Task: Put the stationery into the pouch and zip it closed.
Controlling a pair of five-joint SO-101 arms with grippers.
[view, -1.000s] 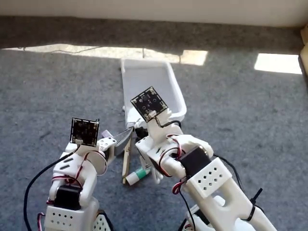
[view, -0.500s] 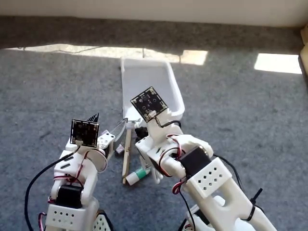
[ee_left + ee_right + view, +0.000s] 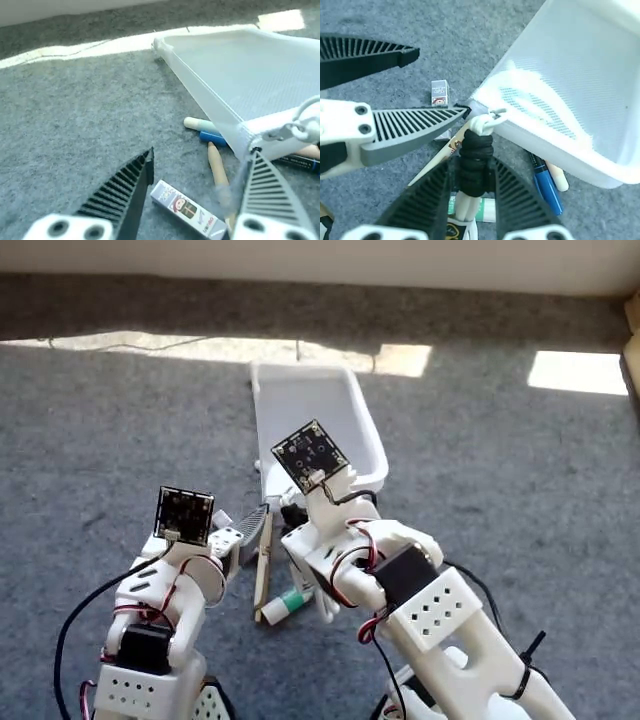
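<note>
Right fingers (image 3: 512, 200) clamped together on black cord (image 3: 475, 147) knotted to the zip ring (image 3: 490, 117) at near corner of white mesh pouch (image 3: 580, 85). Pouch mouth edge runs away from these fingers, with blue pen (image 3: 547, 187) and a cream pen end tucked under that edge, just past one fingertip. Green-and-white tube (image 3: 485, 207) lies under the fingers, partly hidden.

Left fingers (image 3: 125, 185) apart, wide gap. In the gap: small printed box (image 3: 187, 211) flat on the carpet (image 3: 75, 115), nearer the dark finger, touching neither. Wooden pencil (image 3: 216, 167) lies close along the grey finger, tip pointing away from the fingers. Pouch corner and zip ring sit just beyond the grey fingertip, very tight there. Cream pen and blue pen poke out from under the pouch edge ahead of the gap. Outside the dark finger there is open carpet, plenty of room.

High view: pouch lies ahead of both arms, bare carpet wide on both sides, pale wall strip at the far edge.

Change: since half a second ago the left fingers have closed a little. The dark finger that stuck out beside its camera board is now covered by the board. Right arm, pouch, pencil and tube unmoved.
</note>
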